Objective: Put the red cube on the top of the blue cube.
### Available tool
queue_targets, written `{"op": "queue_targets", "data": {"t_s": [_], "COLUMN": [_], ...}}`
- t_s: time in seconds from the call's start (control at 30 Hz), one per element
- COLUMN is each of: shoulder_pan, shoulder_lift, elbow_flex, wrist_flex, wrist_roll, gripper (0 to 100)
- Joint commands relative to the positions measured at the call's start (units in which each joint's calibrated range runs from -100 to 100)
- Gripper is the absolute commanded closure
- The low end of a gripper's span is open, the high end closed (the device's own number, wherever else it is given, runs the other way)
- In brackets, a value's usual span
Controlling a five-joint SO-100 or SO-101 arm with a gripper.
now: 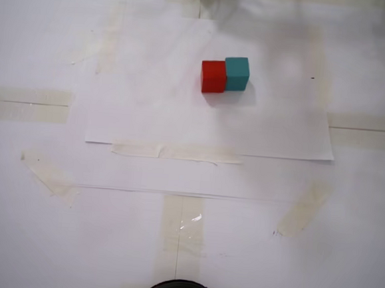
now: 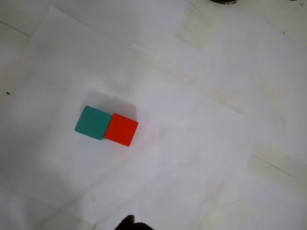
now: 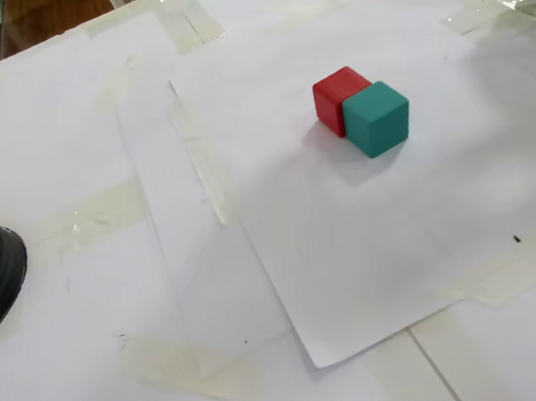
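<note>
Soft, uneven light leaves the white paper [image 1: 208, 118] greyish in all views, with small glints on the tape [image 1: 190, 220]. The red cube [image 1: 213, 76] and blue cube [image 1: 237, 73] cast only soft, short shadows. The wrist view is slightly soft and hazy.

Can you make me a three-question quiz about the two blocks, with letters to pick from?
1. Where is the red cube?
A. On top of the blue cube
B. Right beside the blue cube, touching it
C. Far away from it

2. How many cubes are on the paper?
A. One
B. Two
C. Four

3. Is the stacking job done?
A. Yes, already stacked
B. No, both cubes sit flat on the paper
C. Yes, and the stack fell off the table

Answers:
1. B, all the views show their sides pressed together.
2. B, just one red and one blue.
3. B, neither cube is lifted, and no pincer is holding one.
</note>
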Motion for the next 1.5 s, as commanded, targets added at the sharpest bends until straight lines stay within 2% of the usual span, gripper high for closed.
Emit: {"op": "queue_targets", "data": {"t_s": [0.0,0.2,0.43,0.6,0.93,1.1,1.47], "shoulder_pan": [-2.3,-5.1,-7.5,-9.2,-10.3,-12.3,-12.6], "shoulder_lift": [5.2,9.1,11.9,13.9,17.3,19.1,24.5], "elbow_flex": [-13.0,-16.9,-17.0,-16.9,-17.0,-17.1,-17.2], "wrist_flex": [2.3,0.5,-0.4,-0.7,0.4,-2.7,-4.0], "wrist_roll": [2.0,7.5,17.6,21.6,23.8,26.5,28.1], "gripper": [100,100,99,98,100,100,100]}}
